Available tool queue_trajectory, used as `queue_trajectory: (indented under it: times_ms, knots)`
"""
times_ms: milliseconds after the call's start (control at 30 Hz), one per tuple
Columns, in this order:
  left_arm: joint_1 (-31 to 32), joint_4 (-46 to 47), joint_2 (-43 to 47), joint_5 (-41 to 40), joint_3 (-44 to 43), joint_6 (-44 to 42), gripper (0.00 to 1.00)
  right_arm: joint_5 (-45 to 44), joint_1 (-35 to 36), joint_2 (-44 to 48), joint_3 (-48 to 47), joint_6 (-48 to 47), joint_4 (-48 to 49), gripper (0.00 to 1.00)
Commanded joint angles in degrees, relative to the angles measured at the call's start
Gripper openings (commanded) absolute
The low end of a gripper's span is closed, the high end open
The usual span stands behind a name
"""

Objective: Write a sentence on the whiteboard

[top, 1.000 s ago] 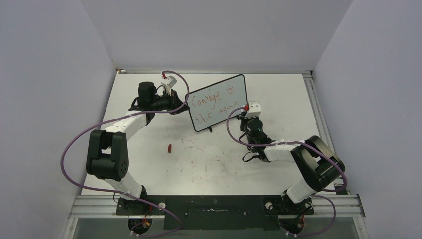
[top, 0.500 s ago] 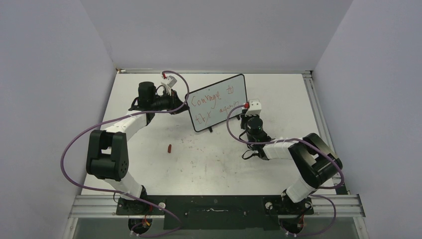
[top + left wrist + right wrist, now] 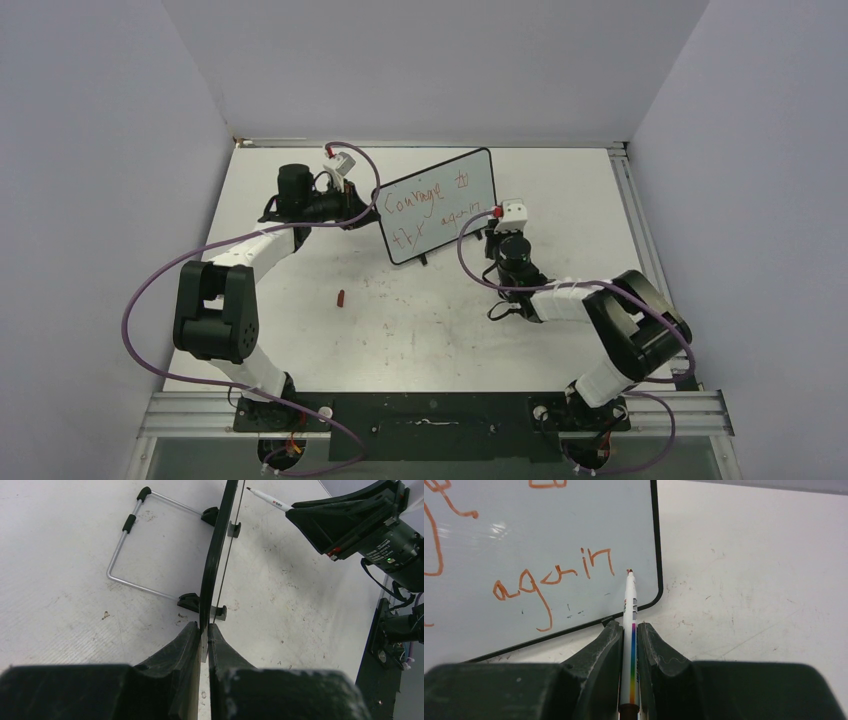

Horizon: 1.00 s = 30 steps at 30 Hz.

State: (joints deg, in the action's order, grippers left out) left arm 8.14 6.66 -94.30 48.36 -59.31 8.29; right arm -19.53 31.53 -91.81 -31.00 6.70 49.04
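**Marker tip beside the last letter of "again"**

Standing upright toward the far middle of the surface (image 3: 420, 330), turned at a slant: the whiteboard (image 3: 455, 215), on small black feet. Behind it, low over the surface: a wire leg (image 3: 116, 560). Written on its face in thin red strokes, in two lines: the sentence (image 3: 415, 197), roughly "Courage to" above and "try again" below.

Clamped shut on the whiteboard's left edge: the left pincer (image 3: 370, 214). From the left wrist, board seen edge-on, one finger pressed to each face of the thin frame.

Closed tight on a marker (image 3: 630, 610): the right pincer (image 3: 492, 230), facing the written side from the right. Marker white with a rainbow stripe, sticking straight out from between the fingers. Tip near the board's lower right corner, just right of the final letter of "again", with a small red dot at the tip. Touching the board or barely off it: cannot tell from these views.

Lying alone on the surface, well apart from the whiteboard and nearer the left arm: a small red piece (image 3: 341, 297), too small to identify.
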Motion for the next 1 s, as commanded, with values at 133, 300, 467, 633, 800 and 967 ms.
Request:
queue_trajectory:
  times_ms: [133, 300, 467, 633, 800, 967]
  knots:
    - [-0.14, 0.12, 1.40, 0.84, -2.22, 0.27, 0.02, -6.86, -0.04, 16.21, 3.32, 1.54, -4.41, 0.05]
    - [-0.19, 0.11, 1.59, 0.78, -2.01, 0.54, 0.18, -8.20, 0.04, 25.68, 5.15, 1.98, -10.71, 0.05]
    - [-0.14, 0.20, 2.33, 0.53, -1.27, 0.58, 0.34, -8.69, 0.12, 32.44, 5.93, 1.92, -15.09, 0.05]
    - [-0.12, -0.50, 3.83, -0.30, -0.05, 0.50, 0.54, -8.55, 0.18, 36.96, 5.70, 2.20, -18.25, 0.05]
    - [-0.10, -4.12, 8.40, -5.11, 3.07, -1.04, 0.62, -4.85, 0.30, 39.94, 3.40, 2.80, -24.40, 0.05]
    - [-0.14, -11.59, 15.65, -13.50, 7.06, -1.85, 0.65, -1.06, 0.29, 44.68, 2.64, 4.36, -30.51, 0.05]
